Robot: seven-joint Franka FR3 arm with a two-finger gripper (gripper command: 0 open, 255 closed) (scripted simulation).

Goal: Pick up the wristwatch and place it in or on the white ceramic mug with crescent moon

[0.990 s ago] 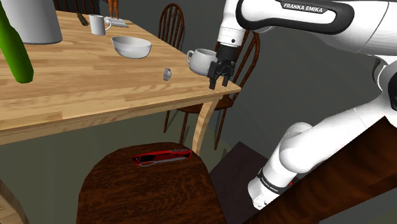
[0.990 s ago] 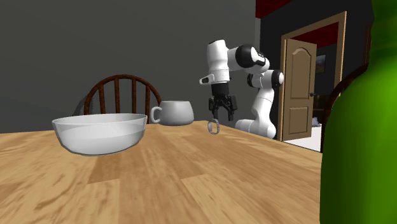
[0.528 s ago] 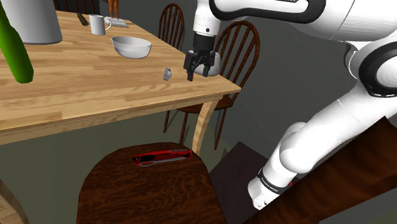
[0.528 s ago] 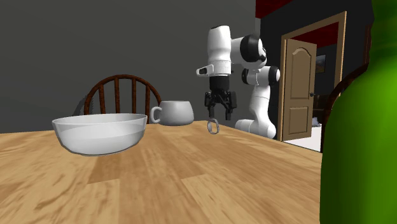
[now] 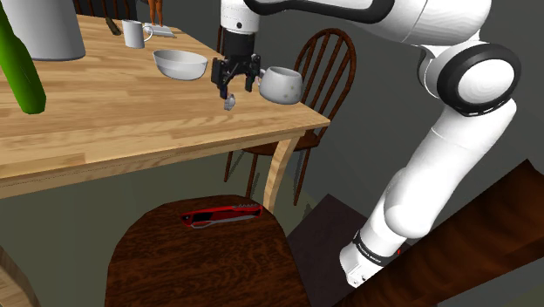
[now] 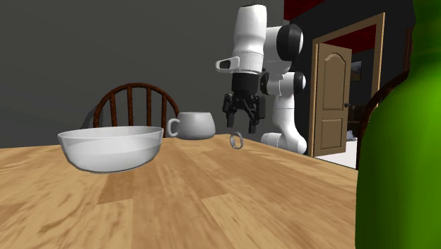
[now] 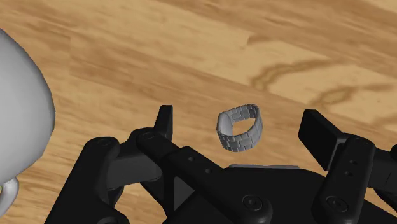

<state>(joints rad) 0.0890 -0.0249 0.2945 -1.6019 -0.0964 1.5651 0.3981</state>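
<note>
The wristwatch point(image 5: 230, 102), a small grey metal band, stands on edge on the wooden table point(image 5: 105, 113) near its corner. It also shows as a ring point(image 6: 237, 141) in the second exterior view. My gripper point(image 5: 235, 84) hangs open just above it, pointing down. In the wrist view the watch point(image 7: 239, 128) lies on the wood between the two spread fingers point(image 7: 164, 121), untouched. The wide white mug point(image 5: 281, 85) stands close by on the shoulder view's right of the watch, with its handle toward the gripper. The mug point(image 6: 192, 125) sits behind the watch in the second exterior view.
A white bowl point(image 5: 180, 63) sits further in on the table. A green bottle point(image 5: 17, 61), a grey pitcher point(image 5: 48, 30) and a small mug point(image 5: 133, 33) stand at the far side. Wooden chairs point(image 5: 324, 61) ring the table; one seat point(image 5: 205, 257) below holds a red tool point(image 5: 222, 214).
The arm has swung toward the shoulder view's left, from beyond the table's corner past the mug to a spot over the watch. The fingers stayed open. The watch and mug have not moved.
</note>
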